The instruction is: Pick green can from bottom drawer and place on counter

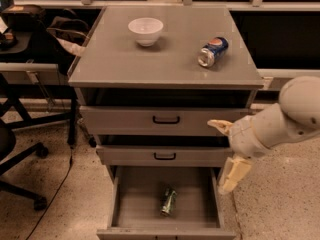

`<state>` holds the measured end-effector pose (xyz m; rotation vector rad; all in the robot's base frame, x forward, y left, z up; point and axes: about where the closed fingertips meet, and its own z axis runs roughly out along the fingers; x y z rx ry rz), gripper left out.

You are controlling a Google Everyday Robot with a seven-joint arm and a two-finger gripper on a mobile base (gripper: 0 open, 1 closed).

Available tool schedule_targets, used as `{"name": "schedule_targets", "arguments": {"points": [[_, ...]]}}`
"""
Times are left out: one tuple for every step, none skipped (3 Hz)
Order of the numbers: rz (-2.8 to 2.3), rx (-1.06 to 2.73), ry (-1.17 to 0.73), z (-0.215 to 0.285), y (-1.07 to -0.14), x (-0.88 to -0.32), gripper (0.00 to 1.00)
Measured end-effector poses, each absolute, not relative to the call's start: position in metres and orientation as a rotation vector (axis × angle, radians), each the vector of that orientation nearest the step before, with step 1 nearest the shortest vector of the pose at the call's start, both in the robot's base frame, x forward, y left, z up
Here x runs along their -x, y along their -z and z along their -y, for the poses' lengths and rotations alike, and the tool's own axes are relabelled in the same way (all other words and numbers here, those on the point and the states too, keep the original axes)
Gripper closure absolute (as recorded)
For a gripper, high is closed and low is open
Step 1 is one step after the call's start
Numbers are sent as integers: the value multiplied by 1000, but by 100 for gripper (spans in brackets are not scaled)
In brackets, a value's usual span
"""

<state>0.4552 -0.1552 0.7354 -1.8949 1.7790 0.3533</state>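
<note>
Containing green can (168, 200), bottom drawer (139, 201) sits beside gripper (220, 156).

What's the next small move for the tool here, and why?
Probably swing the tool left and down over the bottom drawer. It hangs open at the cabinet's right edge, level with the middle drawer, while the green can lies on its side on the drawer floor, untouched.

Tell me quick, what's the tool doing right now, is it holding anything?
Tool: open, holding nothing, just above the right side of the bottom drawer.
The green can lies in that drawer, untouched.
</note>
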Motion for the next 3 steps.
{"name": "schedule_targets", "arguments": {"points": [[-1789,1927,-374,135,-688,-467,0],[-1801,1961,-403,120,-637,-470,0],[-1801,1961,-403,120,-637,-470,0]]}}
